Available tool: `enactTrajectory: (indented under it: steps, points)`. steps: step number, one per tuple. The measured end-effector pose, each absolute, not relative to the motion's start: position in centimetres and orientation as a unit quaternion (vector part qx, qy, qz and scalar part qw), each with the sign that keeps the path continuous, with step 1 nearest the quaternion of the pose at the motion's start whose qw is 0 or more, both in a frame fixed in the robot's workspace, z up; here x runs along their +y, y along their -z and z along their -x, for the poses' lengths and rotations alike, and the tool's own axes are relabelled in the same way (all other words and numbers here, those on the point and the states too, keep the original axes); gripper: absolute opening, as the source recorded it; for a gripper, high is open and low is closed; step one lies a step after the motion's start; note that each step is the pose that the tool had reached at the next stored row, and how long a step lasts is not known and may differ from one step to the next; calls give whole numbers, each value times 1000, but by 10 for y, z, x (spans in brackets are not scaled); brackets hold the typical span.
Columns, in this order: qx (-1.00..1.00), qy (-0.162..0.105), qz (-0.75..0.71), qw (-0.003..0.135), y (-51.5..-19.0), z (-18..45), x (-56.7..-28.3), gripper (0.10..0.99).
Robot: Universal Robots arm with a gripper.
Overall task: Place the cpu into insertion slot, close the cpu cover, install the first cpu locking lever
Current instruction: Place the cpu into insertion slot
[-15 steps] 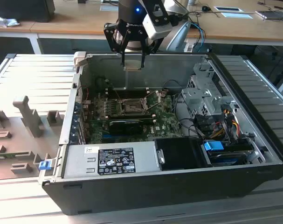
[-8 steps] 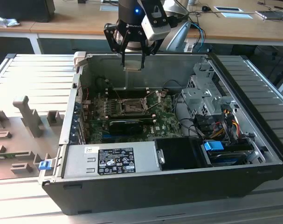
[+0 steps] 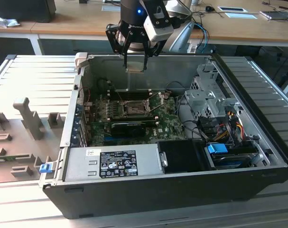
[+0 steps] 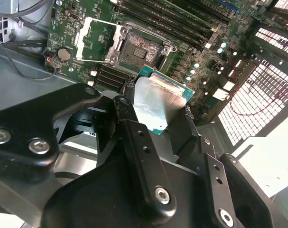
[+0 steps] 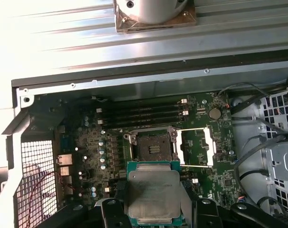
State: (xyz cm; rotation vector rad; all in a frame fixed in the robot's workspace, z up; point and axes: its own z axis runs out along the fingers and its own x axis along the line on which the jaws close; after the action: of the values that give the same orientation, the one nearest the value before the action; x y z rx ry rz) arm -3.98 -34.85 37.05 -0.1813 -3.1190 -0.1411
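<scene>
Pinching the cpu (image 5: 153,192) by two opposite edges, the gripper (image 3: 135,64) is hanging above the open computer case (image 3: 181,192), well clear of the motherboard (image 3: 170,118). Below it the insertion slot (image 5: 151,147) is lying bare, the cpu cover (image 5: 196,147) swung open just beside it. Risk, as I judge it: a skewed or off-centre descent would be bending socket pins or catching the cover.

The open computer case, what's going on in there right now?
The arm's end effector holds the cpu over the open computer case, well clear of the motherboard. The insertion slot sits empty, and the cpu cover is swung open beside it. The chip is not yet seated.
</scene>
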Motion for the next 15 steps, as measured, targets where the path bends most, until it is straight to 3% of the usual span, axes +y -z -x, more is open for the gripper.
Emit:
enactTrajectory:
  steps: [15]
  points:
    - [-995,45,94,5,-369,40,-348,525]
